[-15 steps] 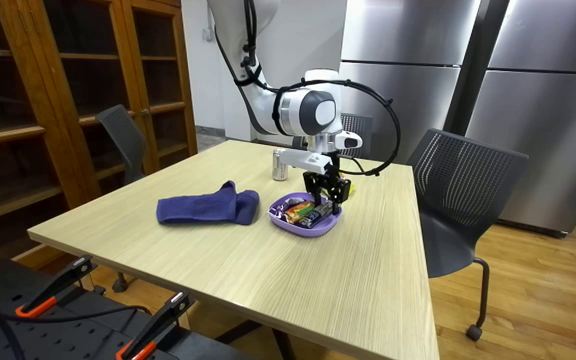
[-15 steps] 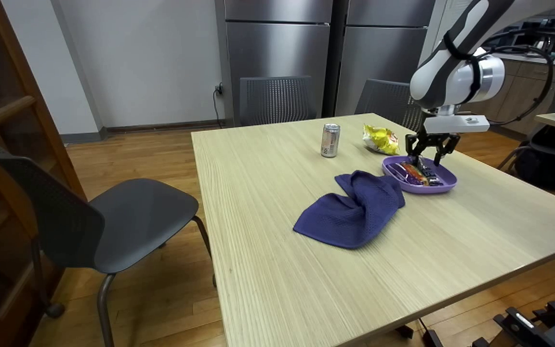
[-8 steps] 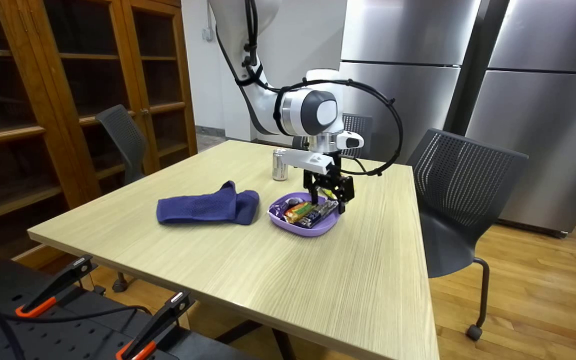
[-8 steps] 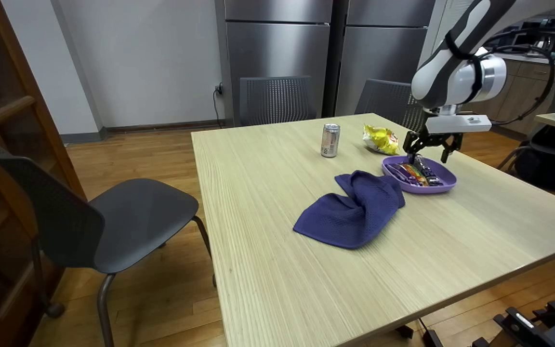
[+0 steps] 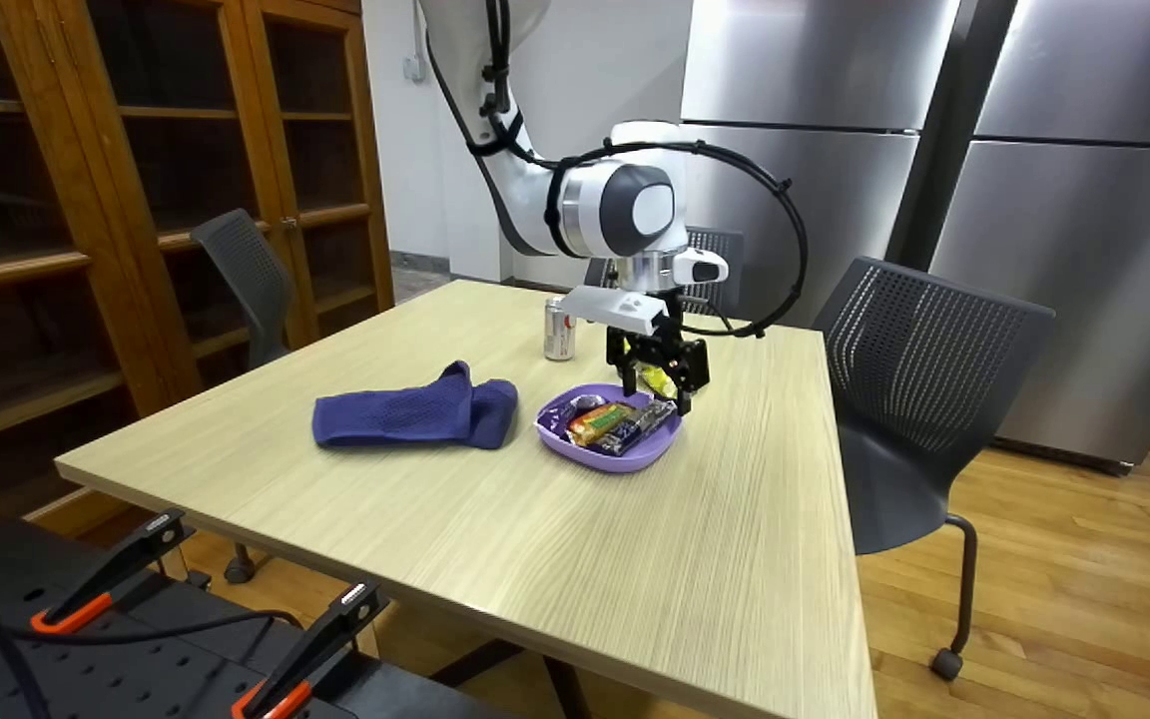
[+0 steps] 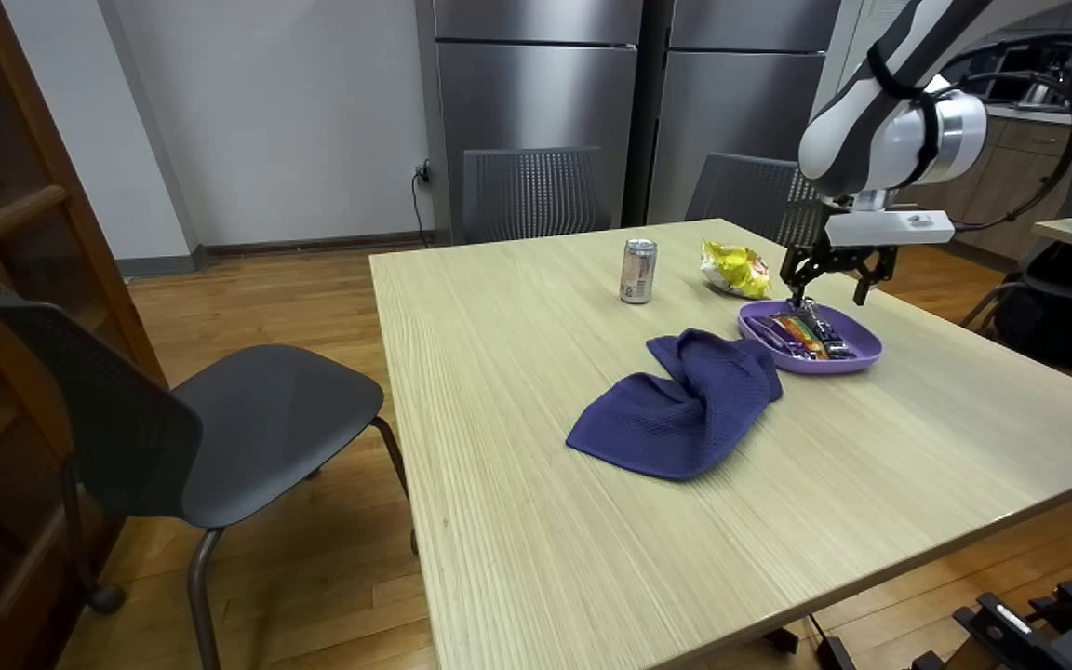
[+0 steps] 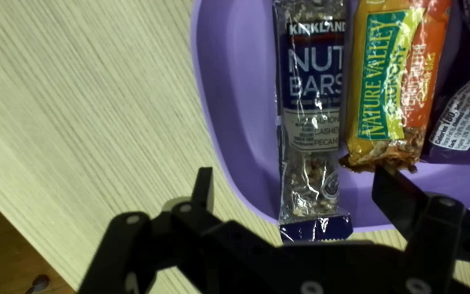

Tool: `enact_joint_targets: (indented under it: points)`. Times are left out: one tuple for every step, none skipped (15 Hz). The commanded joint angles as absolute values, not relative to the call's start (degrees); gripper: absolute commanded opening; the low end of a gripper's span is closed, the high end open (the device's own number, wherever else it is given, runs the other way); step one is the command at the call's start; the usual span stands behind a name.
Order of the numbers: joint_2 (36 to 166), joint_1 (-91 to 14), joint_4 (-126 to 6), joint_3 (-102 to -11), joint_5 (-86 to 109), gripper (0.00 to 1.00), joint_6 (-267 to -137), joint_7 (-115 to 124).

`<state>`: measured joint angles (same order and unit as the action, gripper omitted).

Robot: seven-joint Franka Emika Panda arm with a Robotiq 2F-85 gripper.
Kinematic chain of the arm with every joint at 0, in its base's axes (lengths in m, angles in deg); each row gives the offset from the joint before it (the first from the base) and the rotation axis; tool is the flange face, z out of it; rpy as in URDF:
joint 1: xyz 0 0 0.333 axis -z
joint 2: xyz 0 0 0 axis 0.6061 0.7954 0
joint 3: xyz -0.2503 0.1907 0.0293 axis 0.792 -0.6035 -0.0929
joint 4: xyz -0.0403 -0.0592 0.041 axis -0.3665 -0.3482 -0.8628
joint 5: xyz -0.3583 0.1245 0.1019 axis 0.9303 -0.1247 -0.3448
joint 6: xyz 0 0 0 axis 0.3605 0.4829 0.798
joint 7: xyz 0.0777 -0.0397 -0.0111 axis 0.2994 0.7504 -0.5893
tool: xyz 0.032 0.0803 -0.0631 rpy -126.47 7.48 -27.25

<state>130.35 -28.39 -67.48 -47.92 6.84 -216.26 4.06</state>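
My gripper [image 7: 294,173] is open and empty. In both exterior views it hangs just above the back of a purple plate, seen here [image 5: 656,397] and here [image 6: 828,298]. The plate [image 7: 243,106] holds a Kirkland nut bar [image 7: 310,94] in a clear and dark blue wrapper, a Nature Valley bar [image 7: 386,81] in yellow, green and orange, and a purple-wrapped snack [image 7: 463,122]. The nut bar [image 5: 635,429] lies between the fingers in the wrist view, its near end over the plate's rim. The right fingertip overlaps the Nature Valley bar's end there; I cannot tell if they touch.
A blue towel [image 5: 415,414] lies on the wooden table [image 6: 517,465] beside the plate. A silver can [image 6: 638,271] and a crumpled yellow bag [image 6: 736,268] stand behind. The bag is partly hidden behind my gripper in an exterior view [image 5: 657,381]. Dark chairs [image 5: 919,379] surround the table.
My gripper's fingers have spread apart from around the nut bar, then the gripper has risen a little. The nut bar stays in the plate.
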Motion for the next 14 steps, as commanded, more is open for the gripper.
enact_joint_targets:
  points:
    - [125.9, -28.1, -71.8, -48.8, 7.6, 1.00, -216.5, 3.4]
    - [125.3, -28.1, -72.4, -49.0, 7.5, 1.00, -216.6, 3.3]
    - [124.6, -28.2, -73.3, -49.2, 7.5, 1.00, -216.8, 3.3]
    - [123.9, -28.3, -74.1, -49.3, 7.5, 1.00, -217.0, 3.2]
    - [123.2, -28.4, -74.9, -49.5, 7.5, 1.00, -217.1, 3.1]
    - [122.2, -28.5, -76.0, -49.8, 7.5, 1.00, -217.3, 2.9]
    - [121.3, -28.6, -77.1, -50.0, 7.5, 1.00, -217.6, 2.7]
    - [120.3, -28.6, -78.1, -50.3, 7.5, 1.00, -217.7, 2.6]
    - [119.4, -28.8, -79.3, -50.6, 7.5, 1.00, -218.0, 2.4]
    - [118.4, -28.9, -80.4, -50.9, 7.4, 1.00, -218.2, 2.2]
    - [117.4, -28.9, -81.5, -51.3, 7.3, 1.00, -218.3, 1.9]
    - [116.4, -28.9, -82.6, -51.6, 7.2, 1.00, -218.3, 1.7]
    - [115.4, -29.0, -83.8, -52.0, 7.1, 1.00, -218.4, 1.4]
    - [114.5, -29.0, -84.9, -52.4, 7.1, 1.00, -218.6, 1.1]
